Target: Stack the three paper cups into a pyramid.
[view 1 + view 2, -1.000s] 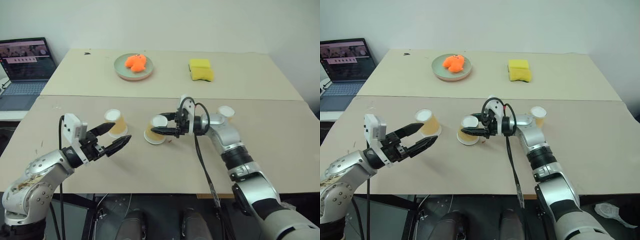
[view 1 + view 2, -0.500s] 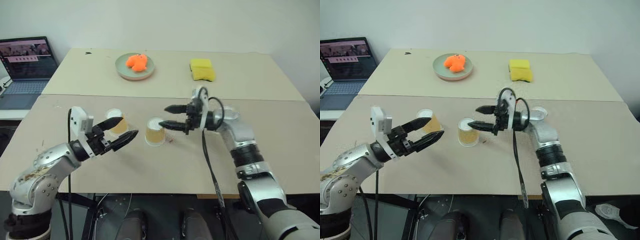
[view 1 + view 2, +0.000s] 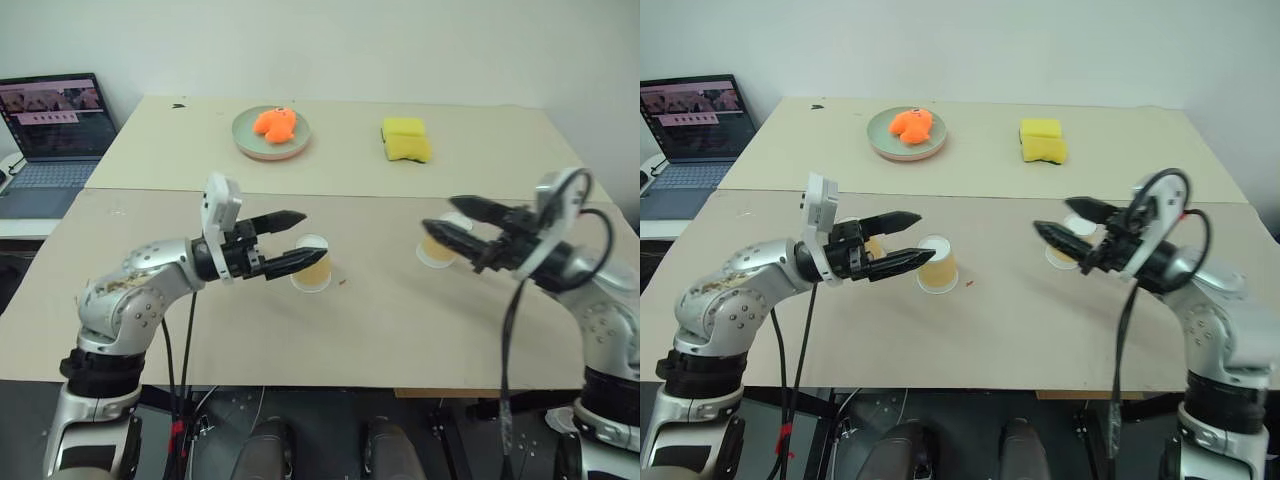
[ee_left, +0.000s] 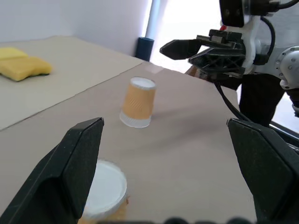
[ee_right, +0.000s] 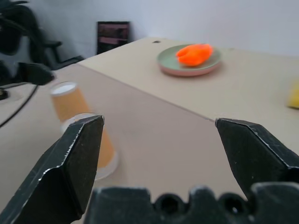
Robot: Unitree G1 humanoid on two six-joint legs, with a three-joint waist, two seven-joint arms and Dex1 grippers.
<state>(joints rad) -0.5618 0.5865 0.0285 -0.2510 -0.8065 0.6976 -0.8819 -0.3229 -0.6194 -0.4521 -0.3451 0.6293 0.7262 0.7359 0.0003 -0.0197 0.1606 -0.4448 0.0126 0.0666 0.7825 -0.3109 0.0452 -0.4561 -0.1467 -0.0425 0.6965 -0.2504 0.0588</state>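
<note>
Both grippers, left (image 3: 291, 240) and right (image 3: 447, 221), gape empty; either may topple inverted cups (image 3: 312, 262) on approach.

Both eye views sit high at head level, looking fwd & down over the beige tabletop (image 3: 350, 320), w/ the open grey laptop (image 3: 50, 125) upper left of frame; same scene, slight sideways offset. Left wrist cam sits low & close to the table, facing across to the tan-orange paper cup with white base (image 4: 138, 108) mid frame. Right wrist cam, also low, faces the pale green plate with an orange toy (image 5: 189, 60) upper centre; eye views share it (image 3: 905, 135).
</note>
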